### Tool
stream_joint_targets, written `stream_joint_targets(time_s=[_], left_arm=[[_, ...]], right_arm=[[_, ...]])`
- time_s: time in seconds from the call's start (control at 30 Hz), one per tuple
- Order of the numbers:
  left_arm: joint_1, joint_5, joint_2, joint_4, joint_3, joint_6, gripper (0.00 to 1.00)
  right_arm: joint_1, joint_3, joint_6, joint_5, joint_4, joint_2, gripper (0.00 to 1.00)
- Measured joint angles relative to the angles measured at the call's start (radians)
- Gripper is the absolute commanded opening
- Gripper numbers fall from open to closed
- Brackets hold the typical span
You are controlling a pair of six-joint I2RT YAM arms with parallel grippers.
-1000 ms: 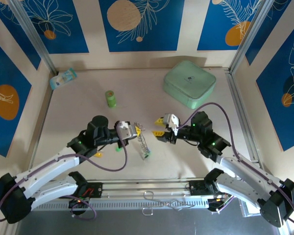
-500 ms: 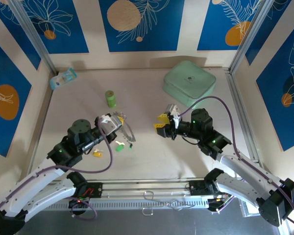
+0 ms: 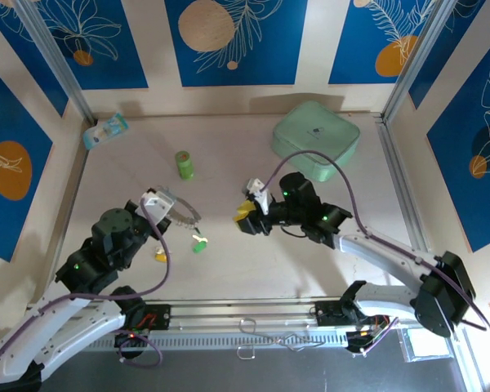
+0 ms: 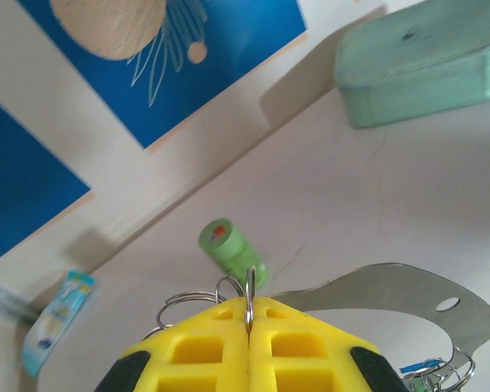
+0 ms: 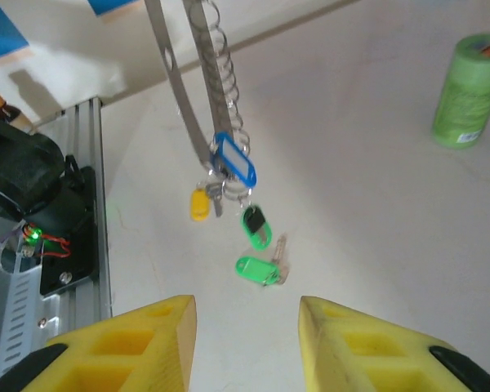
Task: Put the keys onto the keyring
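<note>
The left gripper (image 4: pixel 248 314) is pressing its yellow fingers together and pinching the keyring (image 4: pixel 250 290), a thin silver wire loop that is standing upright between the fingertips. More small silver loops are curling out just to the left of the pinch. A flat, curved strip of grey metal (image 4: pixel 392 287) is sweeping away to the right.

In the right wrist view, that strip and a string of small rings are hanging down. A blue plastic-headed key tag (image 5: pixel 235 169) is dangling at the lower end of the string.

The right gripper (image 5: pixel 247 314) is hovering with its yellow fingers spread apart and gripping nothing. It is facing the hanging string from near the middle of the pale beige table (image 3: pixel 253 261).

The rest of the keys (image 5: pixel 257 268), small with bright plastic heads, are sitting below the blue tag. One green is lying flat on the table, and another green one (image 5: pixel 256 224) and a yellow one (image 5: pixel 199 204) are close to the tag. Whether those two are hanging or lying, I cannot tell.

A green cylindrical bottle (image 3: pixel 184 164) is standing farther back. A mint-green rounded box (image 3: pixel 315 139) is lying at the far right.
</note>
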Motion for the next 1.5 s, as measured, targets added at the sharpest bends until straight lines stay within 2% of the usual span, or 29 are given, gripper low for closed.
stream_joint_targets(time_s=[0.2, 0.47, 0.67, 1.03, 1.5], left_arm=[[0.009, -0.125, -0.035, -0.034, -0.017, 0.005, 0.00], [0.013, -0.217, -0.093, -0.033, -0.083, 0.035, 0.00], [0.014, -0.216, -0.115, -0.032, -0.136, 0.051, 0.00], [0.014, -0.141, -0.184, -0.002, -0.209, 0.085, 0.00], [0.014, -0.110, -0.190, 0.001, -0.223, 0.100, 0.00]], right_arm=[[0.053, 0.092, 0.020, 0.034, -0.102, 0.138, 0.39], [0.063, 0.097, 0.077, 0.062, -0.158, 0.182, 0.39], [0.063, 0.098, 0.091, 0.069, -0.181, 0.195, 0.40], [0.068, 0.101, 0.106, 0.073, -0.188, 0.215, 0.40], [0.075, 0.103, 0.110, 0.076, -0.199, 0.219, 0.41]])
